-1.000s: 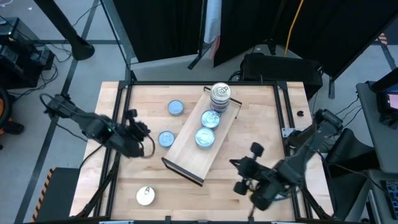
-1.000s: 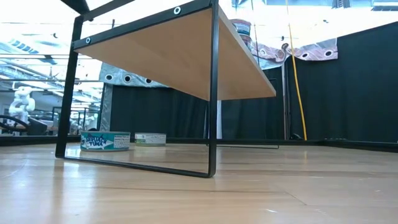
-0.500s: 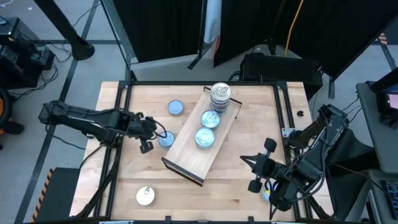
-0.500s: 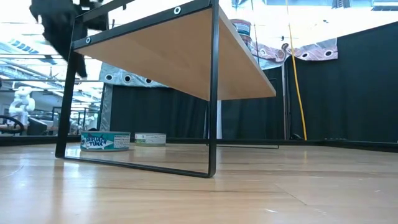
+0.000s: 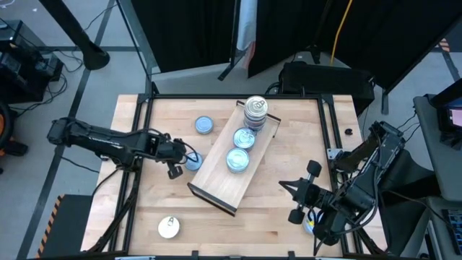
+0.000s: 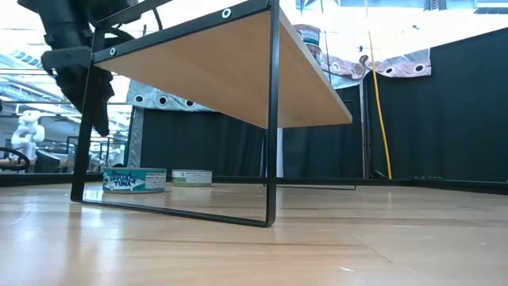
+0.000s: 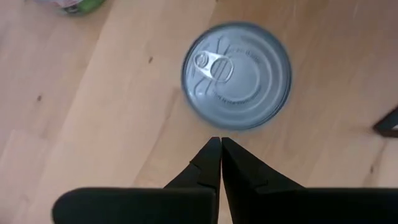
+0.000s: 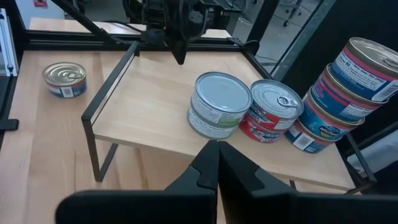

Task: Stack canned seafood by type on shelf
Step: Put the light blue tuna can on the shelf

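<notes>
**Beside the shelf: left gripper shut, above a loose tin**

On the wooden tabletop (image 5: 137,209), the long light-wood shelf board with dark end lips (image 5: 216,180) lay diagonally near the middle. It carried two short stacks of flat round silver-topped tins (image 5: 238,159) side by side, one with green-and-white labels and one red-labelled, plus a leaning stack of blue-and-red labelled tins (image 5: 255,110) at its far end. Stack count not readable.

Left gripper (image 5: 175,162) was out over the table just left of the shelf, fingers (image 7: 211,163) pressed together, holding nothing. It hung directly over a loose blue-sided tin with a silver pull-tab lid (image 7: 237,76), apart from it, tips near the lid's edge in the wrist view. In the low view that tin (image 6: 134,179) sat on the tabletop with the gripper clear above.

Three more loose tins: a blue-rimmed one (image 5: 204,125) farther back, a cream-topped one (image 5: 168,227) near the front edge, one partly hidden under the right arm.

Right gripper (image 5: 297,193) sat at the table's front right, well apart from the shelf, fingers (image 8: 208,163) closed and empty.
</notes>
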